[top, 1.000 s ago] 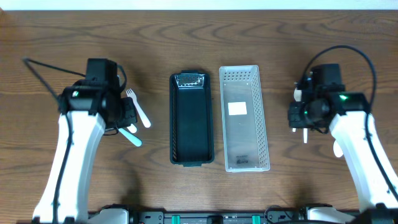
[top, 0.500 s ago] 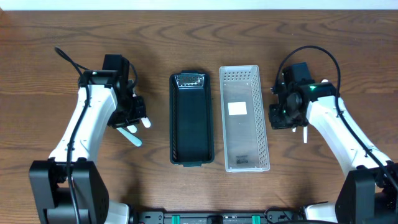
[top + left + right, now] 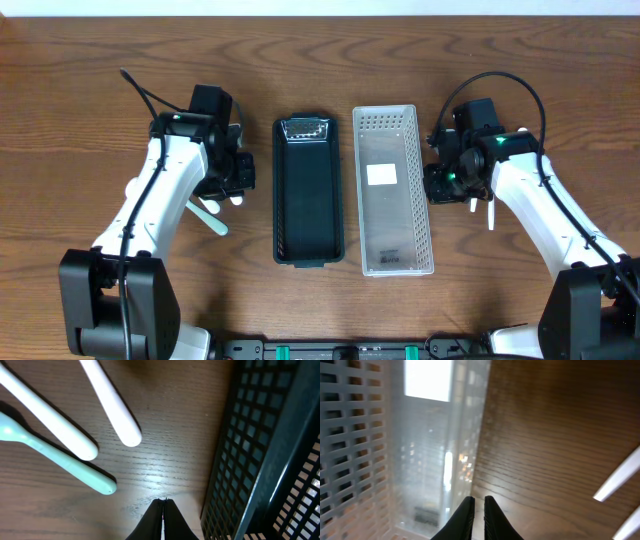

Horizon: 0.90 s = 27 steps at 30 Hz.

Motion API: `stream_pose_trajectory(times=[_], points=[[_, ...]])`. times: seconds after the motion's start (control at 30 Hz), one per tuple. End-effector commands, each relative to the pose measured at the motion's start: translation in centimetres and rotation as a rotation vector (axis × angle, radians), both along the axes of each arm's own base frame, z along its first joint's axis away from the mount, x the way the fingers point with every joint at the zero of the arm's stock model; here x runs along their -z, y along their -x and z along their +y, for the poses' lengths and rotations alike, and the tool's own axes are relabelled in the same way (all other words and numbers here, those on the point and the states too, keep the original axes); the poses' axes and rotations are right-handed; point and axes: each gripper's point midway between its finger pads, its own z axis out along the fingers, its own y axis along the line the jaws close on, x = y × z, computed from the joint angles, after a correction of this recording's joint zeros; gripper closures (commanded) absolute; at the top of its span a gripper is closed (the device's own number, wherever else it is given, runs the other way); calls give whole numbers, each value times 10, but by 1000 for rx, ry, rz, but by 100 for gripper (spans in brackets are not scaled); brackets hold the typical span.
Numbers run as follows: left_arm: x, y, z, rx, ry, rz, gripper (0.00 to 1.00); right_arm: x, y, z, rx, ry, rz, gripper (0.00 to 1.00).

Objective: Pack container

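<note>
1. The left gripper (image 3: 163, 510) is hanging low over the table (image 3: 90, 60), jaws pressed shut and holding nothing, just beside the left wall of the black basket (image 3: 278, 205).
2. The right gripper (image 3: 478, 509) is sitting all but closed, only a slit between its fingers and nothing in it, just beside the right wall of the clear basket (image 3: 426, 215).
3. Both baskets are standing side by side mid-table and appear empty.
4. The cutlery is lying outside them. Two white handles (image 3: 112, 407) and a teal handle (image 3: 75, 467) are resting on the wood to the left of the black basket. White pieces (image 3: 619, 476) are lying to the right of the clear one.
5. Judged from this, packing is barely starting: no item is loaded, and both arms are working at the baskets' outer walls rather than at the cutlery. Whether they are squaring up the baskets cannot be told.
6. The next move is calling for jaws kept nearly shut and a push of the clear basket left, toward the black one.
7. A white label (image 3: 381, 175) is showing on the clear basket's floor, apparently blank. A shiny patch is showing at the black basket's far end; whether there is any writing there cannot be told. No brand is legible.
</note>
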Motion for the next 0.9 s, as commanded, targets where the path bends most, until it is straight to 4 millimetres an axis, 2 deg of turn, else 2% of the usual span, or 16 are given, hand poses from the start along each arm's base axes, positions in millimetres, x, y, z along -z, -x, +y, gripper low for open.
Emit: stream_pose_trajectory(times=[0.0, 0.3, 0.73, 0.87], points=[[3, 2, -7, 42, 9, 9, 94, -5, -2, 12, -38, -50, -9, 88], [12, 7, -10, 54, 8, 18, 94, -6, -1, 15, -52, -68, -8, 88], [13, 7, -10, 54, 7, 21, 94, -8, 0, 20, -56, -96, -4, 88], [13, 7, -10, 54, 8, 21, 94, -10, 0, 25, -61, -128, -3, 85]])
